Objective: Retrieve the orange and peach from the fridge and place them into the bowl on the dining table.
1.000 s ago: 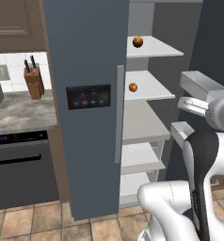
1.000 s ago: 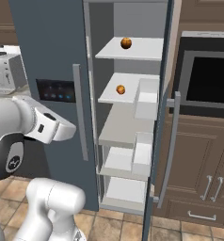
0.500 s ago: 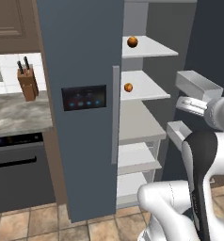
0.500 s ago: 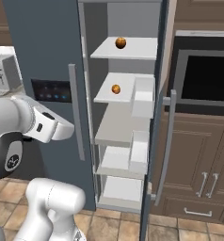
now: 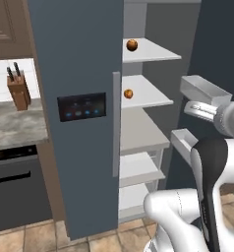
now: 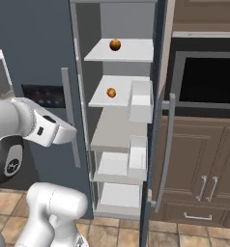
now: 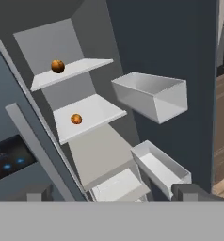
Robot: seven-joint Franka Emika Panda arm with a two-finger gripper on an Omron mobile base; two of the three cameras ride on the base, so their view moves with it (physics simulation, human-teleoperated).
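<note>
The fridge (image 5: 84, 74) stands with its right door (image 6: 153, 144) swung open and its left door shut. Two round orange-brown fruits sit inside: one fruit on the top shelf (image 5: 132, 45), upper middle of the left base view, and a smaller fruit on the second shelf (image 5: 128, 93) just below it. Which is the orange and which the peach cannot be told.

The left base view alone shows a knife block (image 5: 18, 91) on a grey stone surface (image 5: 13, 128) at the left edge, with a dark oven front (image 5: 15, 197) under it. The right base view alone shows a built-in oven (image 6: 208, 79) at upper right and brown wooden cabinets (image 6: 204, 164) beneath, beyond the open door. The hand view looks up into the compartment, tilted: both fruits lie in its upper left, the door bins (image 7: 154, 96) in the middle and lower right. The gripper (image 7: 111, 194) has its two finger tips at the bottom corners of that view, so the jaws are spread wide, holding nothing.

Against the earlier pictures, the whole scene has slid left in both base views and the fridge looms a little larger: the camera has moved with the base. The fruits lie on the same shelves as before.
</note>
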